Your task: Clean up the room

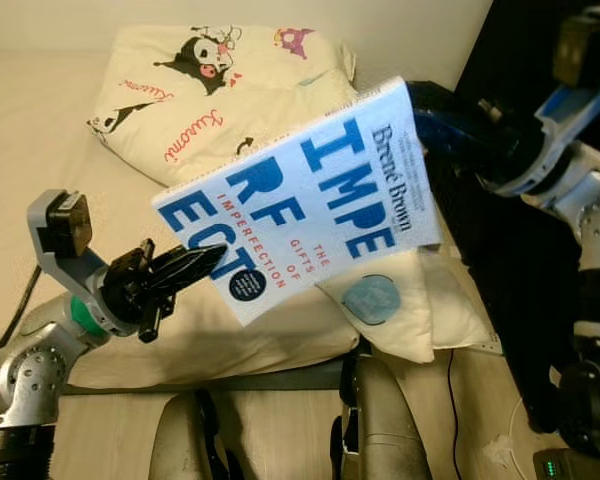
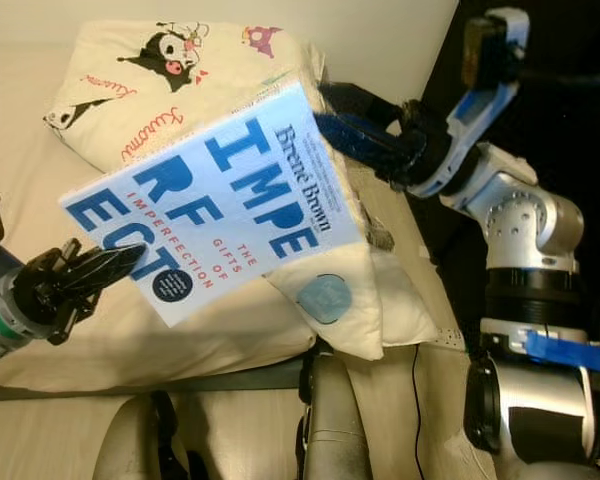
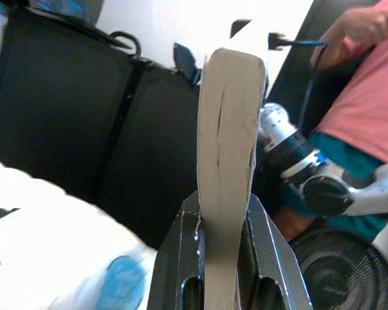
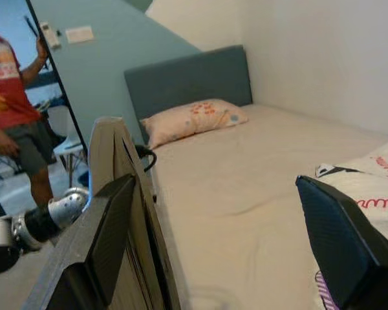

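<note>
A white book with big blue letters (image 1: 300, 200) hangs tilted in the air over the bed. My left gripper (image 1: 205, 265) is shut on its lower left corner; in the left wrist view the page edge (image 3: 226, 148) stands clamped between the fingers (image 3: 174, 265). At the book's upper right corner my right gripper (image 2: 322, 108) is open. In the right wrist view its two fingers (image 4: 103, 239) stand wide apart, with the book's edge (image 4: 126, 174) close against one finger.
The bed (image 1: 40, 130) has a cream sheet, a cartoon-print pillow (image 1: 210, 80) and a white pillow with a blue patch (image 1: 380, 300) at its near edge. A black cabinet (image 1: 520, 300) stands at the right. A person in a red shirt (image 4: 10, 84) stands nearby.
</note>
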Tool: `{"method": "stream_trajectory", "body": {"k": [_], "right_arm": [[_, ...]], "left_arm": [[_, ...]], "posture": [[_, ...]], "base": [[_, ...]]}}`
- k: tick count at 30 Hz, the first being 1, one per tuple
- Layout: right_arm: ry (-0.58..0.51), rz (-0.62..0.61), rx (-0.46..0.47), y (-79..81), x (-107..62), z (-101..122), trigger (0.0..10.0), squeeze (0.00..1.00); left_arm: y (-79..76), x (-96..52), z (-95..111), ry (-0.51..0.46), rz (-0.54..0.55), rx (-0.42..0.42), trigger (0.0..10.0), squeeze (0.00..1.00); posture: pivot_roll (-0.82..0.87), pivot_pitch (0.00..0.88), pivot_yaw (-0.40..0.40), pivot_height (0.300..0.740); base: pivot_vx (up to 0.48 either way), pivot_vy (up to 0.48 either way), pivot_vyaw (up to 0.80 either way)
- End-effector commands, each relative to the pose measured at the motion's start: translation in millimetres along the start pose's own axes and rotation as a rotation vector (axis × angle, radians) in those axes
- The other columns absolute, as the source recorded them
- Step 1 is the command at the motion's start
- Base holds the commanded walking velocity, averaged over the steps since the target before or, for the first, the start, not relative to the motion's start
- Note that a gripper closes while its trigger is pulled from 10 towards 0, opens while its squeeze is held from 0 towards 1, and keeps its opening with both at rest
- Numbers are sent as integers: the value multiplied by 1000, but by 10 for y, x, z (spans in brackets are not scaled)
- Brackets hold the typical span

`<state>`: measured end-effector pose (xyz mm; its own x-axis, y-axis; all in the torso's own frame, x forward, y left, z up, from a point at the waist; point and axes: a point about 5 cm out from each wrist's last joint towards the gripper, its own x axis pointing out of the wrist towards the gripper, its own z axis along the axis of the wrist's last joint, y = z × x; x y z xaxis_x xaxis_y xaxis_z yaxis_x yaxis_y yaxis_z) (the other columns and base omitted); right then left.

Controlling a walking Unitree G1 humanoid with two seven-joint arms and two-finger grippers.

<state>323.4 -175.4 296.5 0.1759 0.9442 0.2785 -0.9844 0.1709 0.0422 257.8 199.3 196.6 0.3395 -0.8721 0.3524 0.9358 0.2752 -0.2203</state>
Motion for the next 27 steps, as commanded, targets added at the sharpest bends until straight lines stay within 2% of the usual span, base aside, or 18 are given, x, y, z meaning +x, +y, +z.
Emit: {"method": "stream_trajectory", "body": {"k": [1,8,9,12,13,17,19,21,23,25,27], "right_arm": [[147,104,61,90,243,-302,10000,0],[161,133,91,115,236,-325,10000,0],[92,156,124,124,204,-220,10000,0],[39,174,145,133,180,-141,10000,0],[-31,197,163,153,129,-33,10000,0],[-71,218,172,177,72,34,10000,0],[-84,188,149,170,-90,119,10000,0],[-84,188,149,170,-90,119,10000,0],[-121,216,156,206,-211,215,10000,0],[-121,216,156,206,-211,215,10000,0],[-185,263,176,246,-227,275,10000,0]], "left_arm": [[-107,251,66,-6,-140,46,0,0],[-122,235,13,14,-139,36,0,0],[-113,196,-19,22,-121,30,0,0],[-106,168,-39,28,-107,28,0,0],[-91,122,-49,31,-86,29,0,0],[-77,76,-46,28,-67,32,0,0],[-45,-21,-11,20,-28,41,0,0],[-45,-21,-11,20,-28,41,0,0],[-35,-70,7,17,-11,43,0,0],[-35,-70,7,17,-11,43,0,0],[-37,-63,-4,17,-14,39,0,0]], "posture": [[-193,17,24,571],[-188,21,19,571],[-186,24,18,571],[-186,24,18,571],[-187,27,18,571],[-187,30,16,571],[-187,39,17,571],[-187,39,17,571],[-189,37,20,571],[-189,37,20,571],[-193,47,27,571]], "base": [[0,0,0],[0,0,0],[0,0,0],[0,0,0],[0,0,0],[0,0,0],[0,0,0],[0,0,0],[0,0,0],[0,0,0],[0,0,0]]}}
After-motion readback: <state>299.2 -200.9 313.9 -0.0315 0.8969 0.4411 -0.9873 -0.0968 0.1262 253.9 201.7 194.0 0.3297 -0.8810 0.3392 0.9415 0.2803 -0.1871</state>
